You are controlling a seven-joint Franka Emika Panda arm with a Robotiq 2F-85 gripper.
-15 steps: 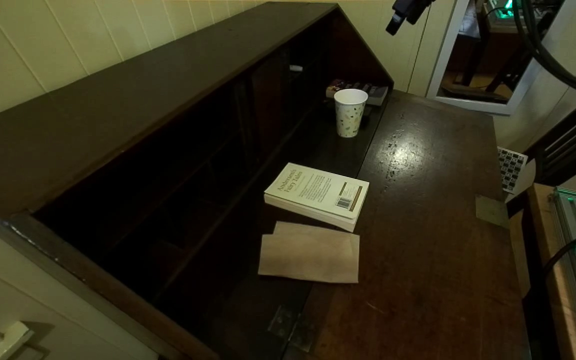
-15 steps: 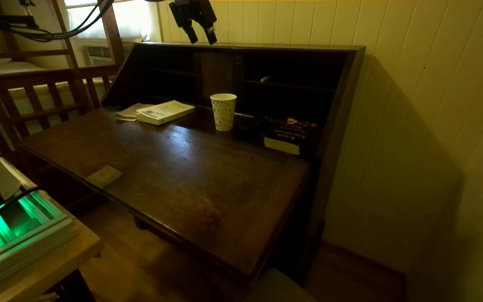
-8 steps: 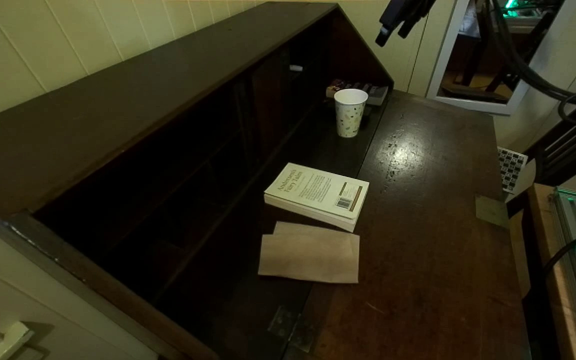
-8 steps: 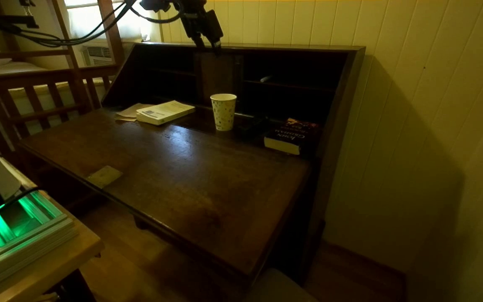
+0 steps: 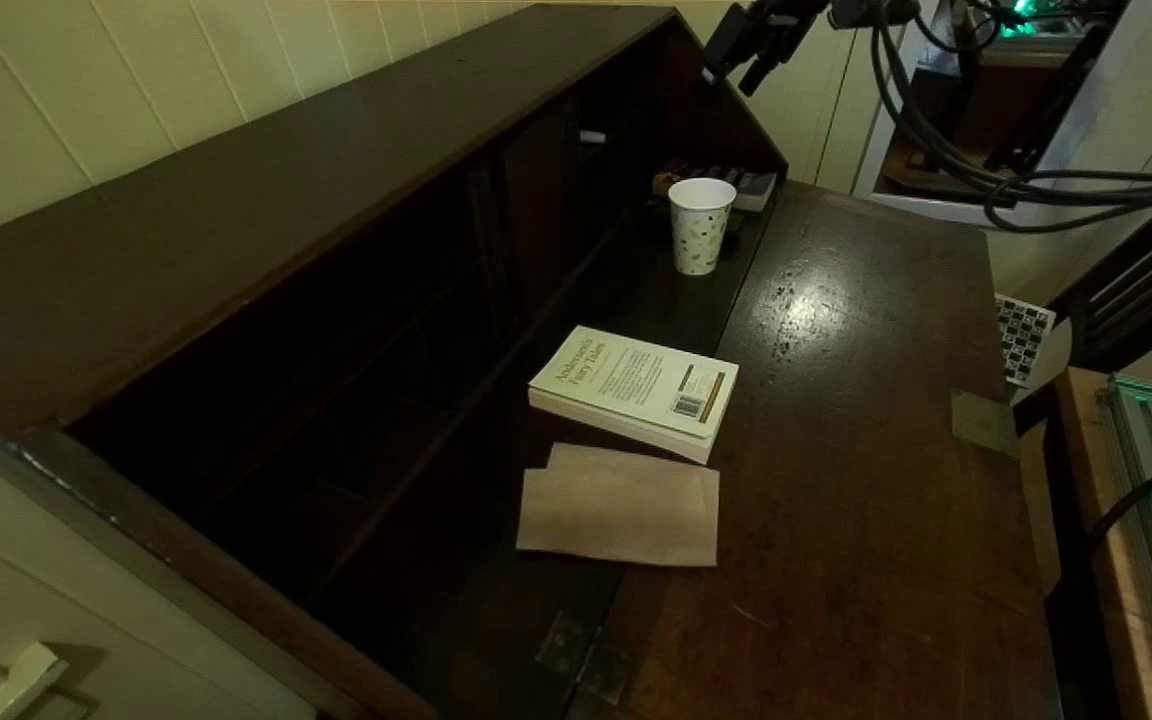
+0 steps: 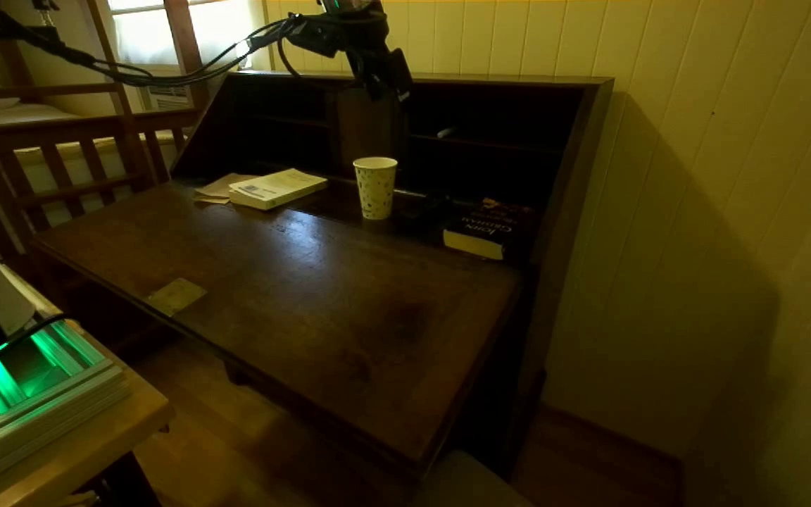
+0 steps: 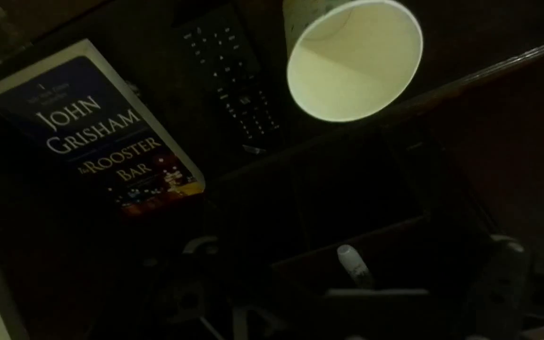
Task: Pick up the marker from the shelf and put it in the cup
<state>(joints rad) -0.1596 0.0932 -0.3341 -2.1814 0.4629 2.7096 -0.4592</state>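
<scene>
The marker [image 5: 592, 136] lies on a board inside a dark compartment of the shelf [image 5: 386, 110]. Its pale end sticks out in both exterior views [image 6: 445, 132]. In the wrist view the marker [image 7: 353, 263] shows a white end and a darker body, its far part hidden. The white speckled cup [image 5: 701, 230] stands upright in front of the shelf compartments [image 6: 497, 144]; its open mouth shows in the wrist view [image 7: 357, 61]. My gripper [image 5: 729, 84] is open and empty, in the air in front of the upper compartments, above the cup and short of the marker [image 6: 389, 96].
A dark thick book [image 6: 483, 229] lies right of the cup, with a black remote [image 7: 234, 80] between them. A white-covered book [image 5: 636, 385] and brown paper [image 5: 621, 508] lie on the desk. Upright boards and the shelf's top edge surround the marker's compartment. Cables hang from the arm.
My gripper has come lower and closer to the shelf, moving left in an exterior view and right in an exterior view. It stays open. The marker, cup and books have not moved.
</scene>
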